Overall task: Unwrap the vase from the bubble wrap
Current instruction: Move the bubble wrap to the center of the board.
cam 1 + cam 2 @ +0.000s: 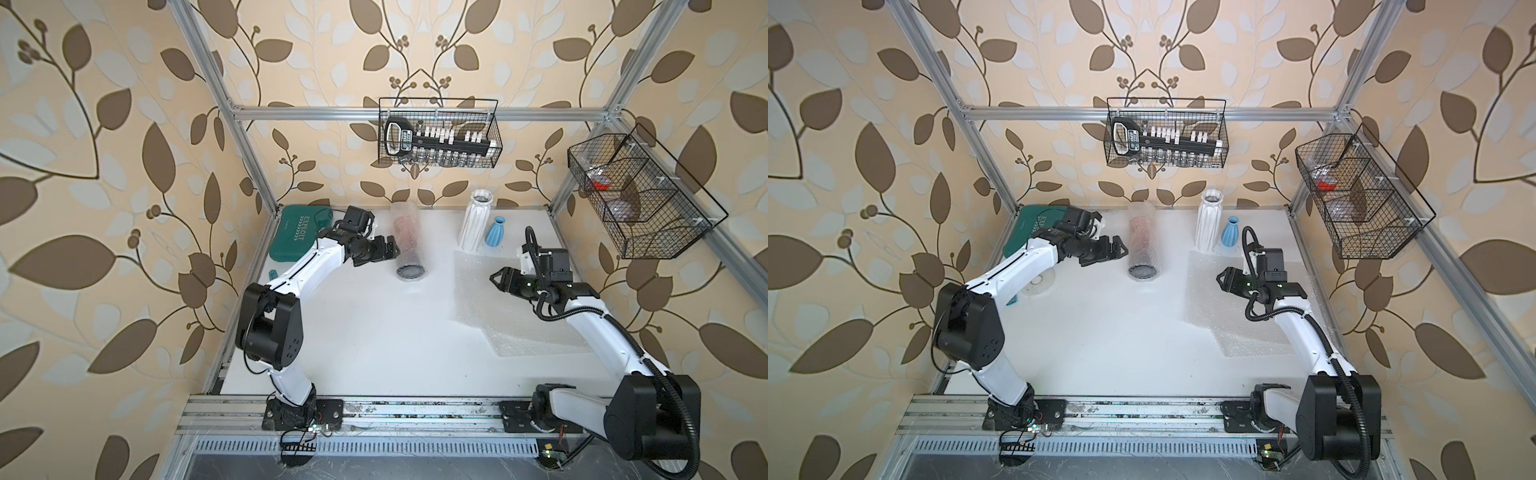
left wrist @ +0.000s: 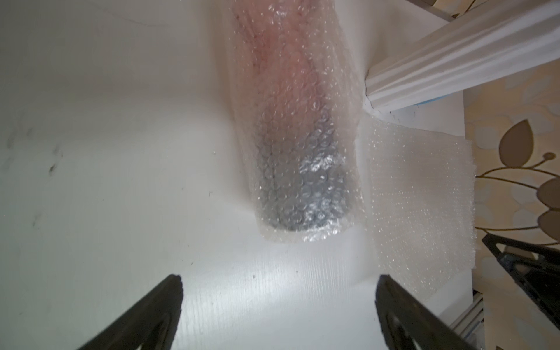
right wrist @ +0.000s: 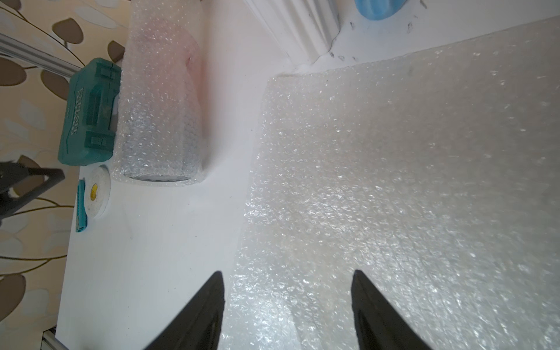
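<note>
Spread left hand (image 1: 395, 247) hovers beside a pinkish vase (image 1: 405, 232) rolled in clear bubble wrap (image 3: 157, 121), spread right hand (image 1: 496, 276) above a flat bubble-wrap sheet (image 1: 478, 299).

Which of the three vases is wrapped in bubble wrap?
The pinkish vase beside the left claw: bubble wrap covers it, while the white ribbed vase and small blue vase stand bare.
</note>
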Tool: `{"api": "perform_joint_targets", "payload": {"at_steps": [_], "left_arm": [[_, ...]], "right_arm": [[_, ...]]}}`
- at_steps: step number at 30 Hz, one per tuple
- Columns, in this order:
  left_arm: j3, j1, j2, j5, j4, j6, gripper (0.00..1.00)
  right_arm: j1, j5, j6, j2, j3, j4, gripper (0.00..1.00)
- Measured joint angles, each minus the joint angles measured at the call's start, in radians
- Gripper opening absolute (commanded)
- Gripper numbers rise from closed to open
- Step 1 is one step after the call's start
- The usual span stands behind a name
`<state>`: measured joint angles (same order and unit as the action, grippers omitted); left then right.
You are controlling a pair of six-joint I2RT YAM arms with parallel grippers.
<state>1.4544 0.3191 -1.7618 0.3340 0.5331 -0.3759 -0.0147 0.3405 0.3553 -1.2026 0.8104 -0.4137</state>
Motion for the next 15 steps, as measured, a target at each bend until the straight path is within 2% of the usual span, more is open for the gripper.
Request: {"api": "perform_joint_targets", "payload": {"at_steps": [10, 15], "left_arm": [[0.332, 0.000, -0.315, 0.058, -0.019, -0.010, 0.99], [0.412, 0.000, -0.416, 0.093, -0.013, -0.023, 0.99]], "right_arm": [[0.005, 0.013, 0.008, 0.000, -0.008, -0.001, 0.68], [0.009, 0.023, 0.011, 0.000, -0.022, 0.002, 0.68]]}}
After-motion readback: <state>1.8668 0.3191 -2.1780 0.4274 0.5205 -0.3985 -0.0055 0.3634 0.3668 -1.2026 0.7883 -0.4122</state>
